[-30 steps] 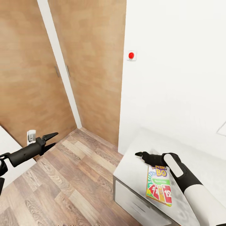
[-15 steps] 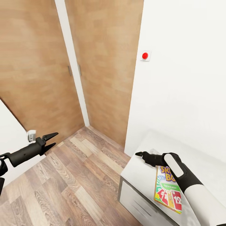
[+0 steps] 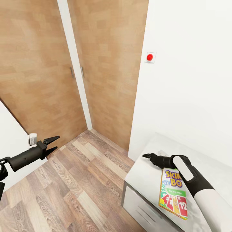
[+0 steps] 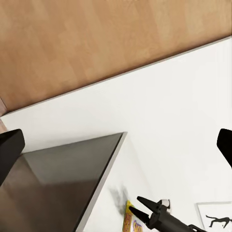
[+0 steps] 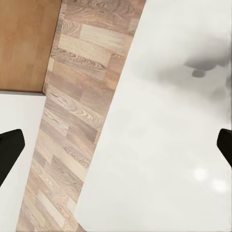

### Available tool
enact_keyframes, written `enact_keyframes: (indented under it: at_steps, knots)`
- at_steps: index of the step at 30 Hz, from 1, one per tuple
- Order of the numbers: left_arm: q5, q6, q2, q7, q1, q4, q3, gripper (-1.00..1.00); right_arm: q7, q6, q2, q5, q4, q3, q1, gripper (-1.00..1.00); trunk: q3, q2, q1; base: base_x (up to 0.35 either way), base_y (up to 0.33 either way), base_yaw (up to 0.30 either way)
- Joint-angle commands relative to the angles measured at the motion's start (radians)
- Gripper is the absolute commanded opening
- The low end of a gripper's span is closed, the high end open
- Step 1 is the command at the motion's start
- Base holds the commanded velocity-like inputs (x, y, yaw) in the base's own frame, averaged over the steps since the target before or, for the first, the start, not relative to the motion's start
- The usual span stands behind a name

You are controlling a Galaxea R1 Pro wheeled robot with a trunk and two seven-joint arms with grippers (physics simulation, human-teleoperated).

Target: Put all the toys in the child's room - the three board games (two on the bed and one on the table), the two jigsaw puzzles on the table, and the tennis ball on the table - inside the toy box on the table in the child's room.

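Note:
The yellow-green-red "SKIP-BO" board game (image 3: 172,192) lies flat on the light-grey table (image 3: 145,180), near its front edge. My right gripper (image 3: 145,156) hovers just above the table beyond the box's far end, with its forearm over the box's right side. Its fingers (image 5: 9,150) stand wide apart with nothing between them. My left gripper (image 3: 52,144) is open and empty over the wood floor, well left of the table. The left wrist view looks across at the right gripper (image 4: 139,205) and a corner of the board game (image 4: 128,220).
Tall wooden sliding doors (image 3: 38,64) fill the back left. A white wall with a red button (image 3: 149,57) rises behind the table. The white piece by my left gripper is part of my own wrist. Wood-plank floor (image 3: 74,183) lies between the table's white front panel (image 3: 141,209) and the left wall.
The camera has swung, shifting the whole scene right. My right arm has drawn slightly to the right over the board game, uncovering more of its title. The left arm keeps its pose.

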Motion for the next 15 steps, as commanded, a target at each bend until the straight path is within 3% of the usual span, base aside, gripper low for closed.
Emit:
enact_keyframes:
  at_steps: [1,8,15]
  knots:
    - [-0.005,0.005,0.000,-0.005,-0.001,0.000,0.001,1.00,-0.001,0.002,-0.001,-0.002,-0.001,0.002,-0.001,1.00,-0.002,-0.002,0.001,0.000,0.039,0.007]
    - [0.000,0.006,0.000,-0.008,-0.001,0.000,0.001,1.00,-0.001,0.002,-0.010,-0.002,-0.007,0.000,-0.001,1.00,-0.002,-0.002,0.001,0.000,0.145,-0.045]
    - [0.003,0.006,0.000,-0.008,-0.001,0.000,0.001,1.00,-0.001,0.002,-0.014,-0.003,-0.009,-0.001,-0.001,1.00,-0.002,-0.002,0.001,0.000,0.254,-0.206]
